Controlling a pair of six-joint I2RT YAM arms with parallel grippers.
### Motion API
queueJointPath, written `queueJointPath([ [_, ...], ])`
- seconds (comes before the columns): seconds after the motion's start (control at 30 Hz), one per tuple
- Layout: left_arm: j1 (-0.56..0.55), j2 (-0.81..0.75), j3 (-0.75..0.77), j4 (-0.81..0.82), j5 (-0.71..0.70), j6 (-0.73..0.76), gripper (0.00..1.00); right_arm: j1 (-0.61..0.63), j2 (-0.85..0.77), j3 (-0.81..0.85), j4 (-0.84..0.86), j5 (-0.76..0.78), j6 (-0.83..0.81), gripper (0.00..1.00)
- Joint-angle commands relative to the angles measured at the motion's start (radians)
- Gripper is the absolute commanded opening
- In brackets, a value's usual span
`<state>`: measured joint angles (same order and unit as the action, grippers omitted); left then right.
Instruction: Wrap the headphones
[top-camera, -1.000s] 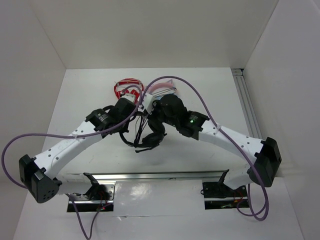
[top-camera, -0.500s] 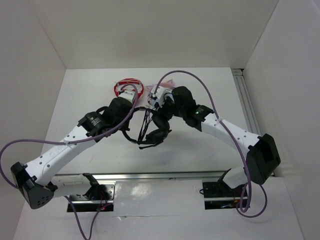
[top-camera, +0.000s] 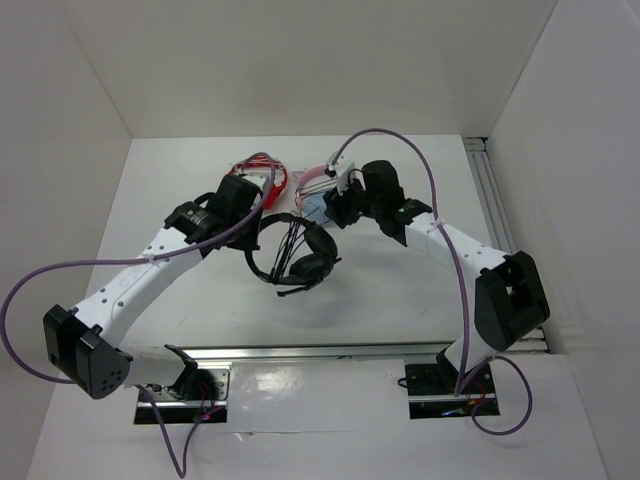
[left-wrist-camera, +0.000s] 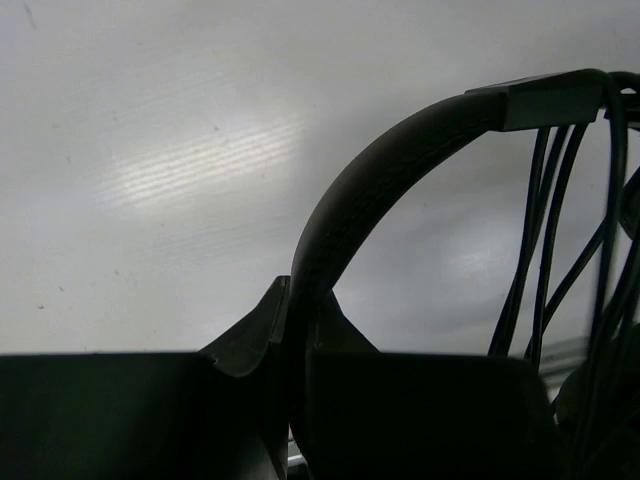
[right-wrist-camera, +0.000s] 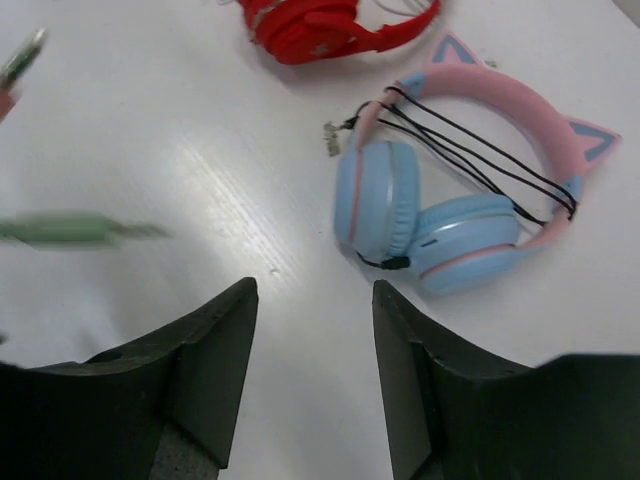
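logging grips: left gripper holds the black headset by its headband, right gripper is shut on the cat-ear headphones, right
The left gripper does hold the black headset by its headband, but the right gripper is open and empty. The right wrist view shows the cat-ear headphones lying on the table beyond it.

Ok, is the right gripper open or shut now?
Open. In its wrist view the right gripper shows its fingers well apart, with only the table between them and nothing held.

Three headphones — black pair (top-camera: 313, 266), red pair (right-wrist-camera: 310, 20), cat-ear pair (right-wrist-camera: 378, 205).
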<state>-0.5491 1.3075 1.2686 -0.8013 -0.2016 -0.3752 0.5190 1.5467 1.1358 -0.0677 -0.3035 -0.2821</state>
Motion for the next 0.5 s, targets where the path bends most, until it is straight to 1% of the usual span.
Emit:
queueJointPath([
  [0.0, 0.044, -0.019, 0.055, -0.038, 0.093, -0.001, 0.0, -0.068, 0.003, -0.015, 0.112, 0.078, 0.041, 0.58],
  [0.03, 0.057, -0.007, 0.064, -0.038, 0.102, -0.001, 0.0, -0.079, 0.027, -0.015, 0.112, 0.116, 0.061, 0.59],
  [0.07, 0.069, -0.007, 0.064, -0.038, 0.119, -0.001, 0.0, -0.108, 0.039, -0.015, 0.112, 0.116, 0.072, 0.61],
  [0.1, 0.098, 0.005, 0.064, -0.038, 0.129, -0.001, 0.0, -0.123, 0.052, 0.011, 0.102, 0.116, 0.083, 0.71],
  [0.13, 0.112, 0.006, 0.064, -0.038, 0.143, -0.001, 0.0, -0.138, 0.062, 0.012, 0.101, 0.116, 0.098, 0.74],
  [0.2, 0.145, 0.027, 0.054, -0.038, 0.157, 0.01, 0.0, -0.178, 0.076, 0.022, 0.101, 0.061, 0.141, 0.76],
  [0.23, 0.155, 0.027, 0.042, -0.027, 0.157, 0.01, 0.0, -0.178, 0.085, 0.031, 0.112, 0.044, 0.15, 1.0],
  [0.3, 0.182, 0.038, 0.026, -0.018, 0.148, 0.01, 0.0, -0.189, 0.085, 0.032, 0.123, 0.044, 0.164, 1.0],
  [0.33, 0.193, 0.051, 0.014, -0.018, 0.116, 0.01, 0.0, -0.189, 0.076, 0.032, 0.132, 0.044, 0.175, 1.0],
  [0.43, 0.257, 0.101, -0.009, -0.018, 0.041, -0.04, 0.0, -0.189, 0.052, 0.022, 0.141, 0.044, 0.208, 1.0],
  [0.47, 0.28, 0.116, -0.009, -0.018, 0.041, -0.065, 0.0, -0.189, 0.038, 0.022, 0.141, 0.044, 0.218, 1.0],
])
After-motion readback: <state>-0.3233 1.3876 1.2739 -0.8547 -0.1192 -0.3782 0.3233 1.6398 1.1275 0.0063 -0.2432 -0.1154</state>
